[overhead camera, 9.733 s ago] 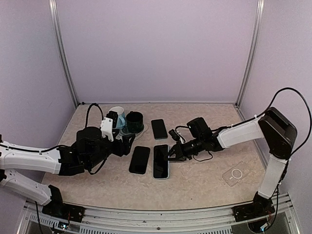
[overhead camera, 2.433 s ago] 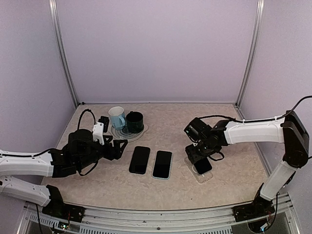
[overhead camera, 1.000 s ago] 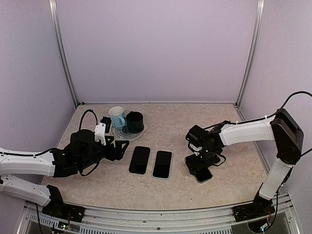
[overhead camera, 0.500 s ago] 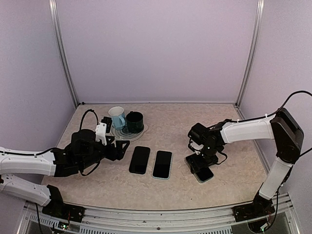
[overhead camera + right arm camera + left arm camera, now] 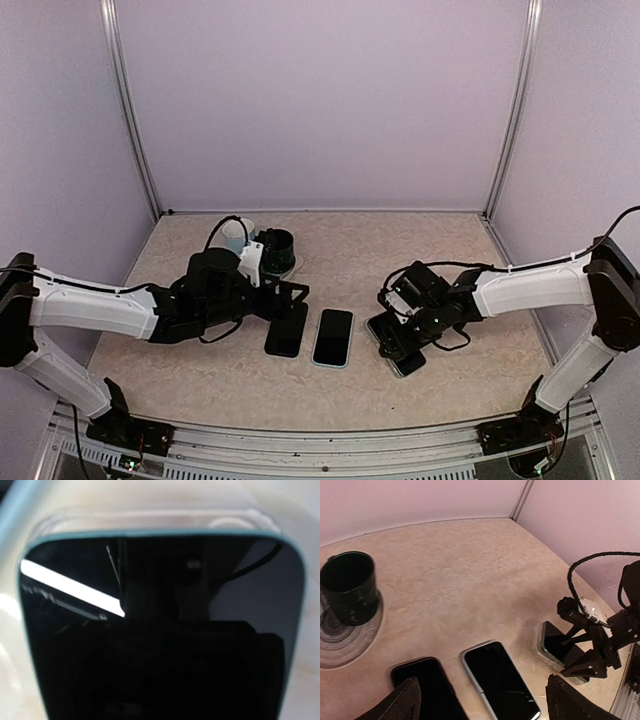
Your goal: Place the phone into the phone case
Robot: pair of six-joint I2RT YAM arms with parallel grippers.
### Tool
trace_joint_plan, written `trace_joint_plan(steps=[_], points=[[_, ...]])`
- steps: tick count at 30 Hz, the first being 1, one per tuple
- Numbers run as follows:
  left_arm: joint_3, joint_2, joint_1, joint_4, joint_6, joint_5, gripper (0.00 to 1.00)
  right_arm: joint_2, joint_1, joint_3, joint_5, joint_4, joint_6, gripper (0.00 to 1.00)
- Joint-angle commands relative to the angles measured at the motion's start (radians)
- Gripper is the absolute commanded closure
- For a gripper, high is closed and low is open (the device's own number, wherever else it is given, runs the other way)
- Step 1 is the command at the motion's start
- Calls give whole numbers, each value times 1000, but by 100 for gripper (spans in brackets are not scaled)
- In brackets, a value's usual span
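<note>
Lilac walls (image 5: 320, 100) on three sides, a mottled beige surface (image 5: 400, 245) below, and here's the switch. The right arm (image 5: 530, 285), which was already low over its work half a second ago, is now a little lower, wrist close to the surface. The phone (image 5: 554, 645) and the clear phone case (image 5: 150, 521) have slid a touch left with it and sit at the near right, to the right of the two spare handsets.

In the right wrist view the phone's teal rim lies over the case, yet the case's far lip shows beyond the phone's top edge. I'd call it laid in but not yet snapped home at that end, so a press looks like the remaining job. The right pincer (image 5: 572, 652) is down on the phone with its fingers around it, gripping it as far as I can tell.

Big move on the left: the left arm (image 5: 100, 300) has reached forward and to the right. The left pincer (image 5: 292, 297) now hovers above the far end of the dark phone (image 5: 287, 330), just left of the light-rimmed phone (image 5: 333, 338), spread wide and empty. The dark mug (image 5: 347, 587) stands beyond it, far left.
</note>
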Motion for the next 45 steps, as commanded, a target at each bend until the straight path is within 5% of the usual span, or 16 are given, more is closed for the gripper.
trace_joint_plan(steps=[1,9,15,20,29,31,34,45], points=[[125,185,-3,160,-87,313,13,-60,40,-61,24,262,-20,70],[307,550,8,326,-274,541,6,-103,63,-152,32,508,-74,70],[401,659,5,316,-275,574,17,-96,64,-190,26,566,-93,70],[447,721,5,276,-273,582,41,-74,64,-186,31,567,-108,70],[435,726,4,244,-248,608,100,-50,63,-174,33,571,-104,68],[427,718,7,230,-230,613,100,-48,63,-169,31,556,-105,57],[411,687,13,191,-159,598,100,-68,61,-180,25,542,-113,5],[316,410,-20,22,366,626,100,-286,-25,-262,-328,537,-306,1]])
